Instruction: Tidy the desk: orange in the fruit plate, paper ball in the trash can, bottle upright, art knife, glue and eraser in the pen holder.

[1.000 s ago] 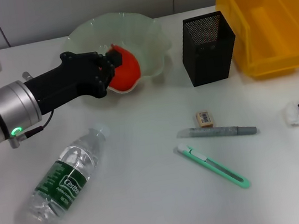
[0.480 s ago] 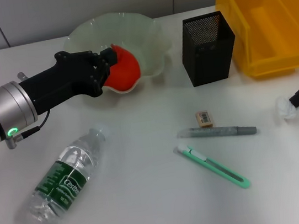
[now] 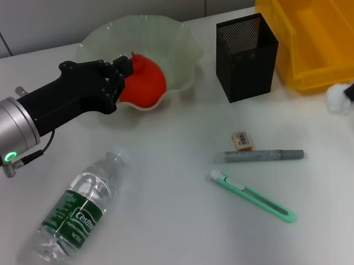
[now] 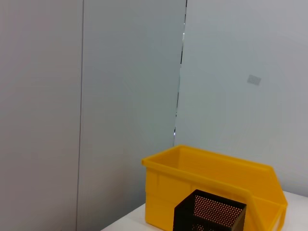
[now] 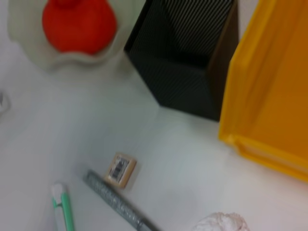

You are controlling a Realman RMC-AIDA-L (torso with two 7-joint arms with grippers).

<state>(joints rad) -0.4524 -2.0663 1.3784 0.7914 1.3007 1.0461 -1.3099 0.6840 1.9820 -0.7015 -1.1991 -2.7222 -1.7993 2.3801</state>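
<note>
Now paper ball (image 3: 338, 99) at right end effector (image 3: 351, 93)

The holder (image 3: 246, 56) is the landmark: plate (image 3: 178, 46) left of it, bin (image 3: 302, 36) right, eraser (image 3: 242, 139), glue (image 3: 263, 155), knife (image 3: 252, 196) in front, bottle (image 3: 76, 209) front-left.

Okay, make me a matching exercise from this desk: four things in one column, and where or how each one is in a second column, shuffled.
Things:
1. orange
2. bottle
3. paper ball
4. eraser

Places or states:
A. lying on its side
B. held at the right gripper, near the yellow bin
C. in the fruit plate
D. on the desk just behind the grey glue stick

Pairs: 1-C, 2-A, 3-B, 4-D
</note>
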